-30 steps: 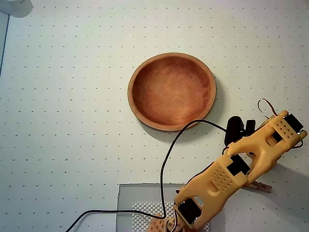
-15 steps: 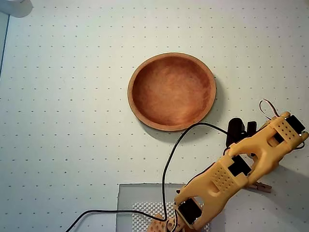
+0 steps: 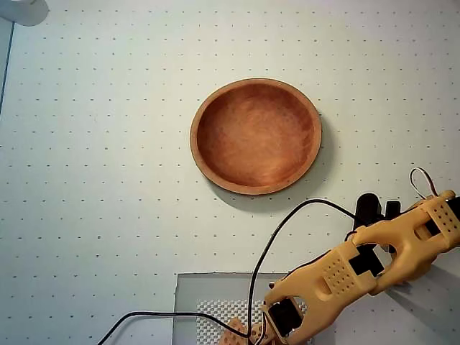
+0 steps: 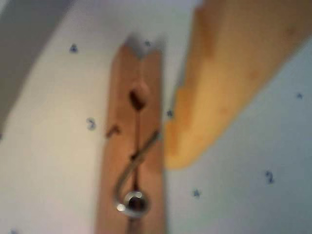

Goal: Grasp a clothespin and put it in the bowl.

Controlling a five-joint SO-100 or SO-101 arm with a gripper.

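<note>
- The clothespin [image 4: 132, 146] is lying flat on the dotted white desk [image 3: 108, 144], filling the middle of the blurred wrist view, its metal spring [image 4: 130, 197] showing near the bottom edge.
- One yellow finger [image 4: 229, 73] of the claw is reaching down just beside the clothespin on its right in that view; whether it is touching the wood cannot be told.
- The other finger is not showing clearly, but the claw [image 4: 146, 122] is partly apart.
- In the overhead view the yellow arm [image 3: 359, 269] is folding over the lower right of the desk and covering the clothespin.
- The bowl [image 3: 256, 136] is sitting empty near the middle of the desk, well apart from the arm.
- A black cable [image 3: 251, 273] is trailing across the desk below the bowl.
</note>
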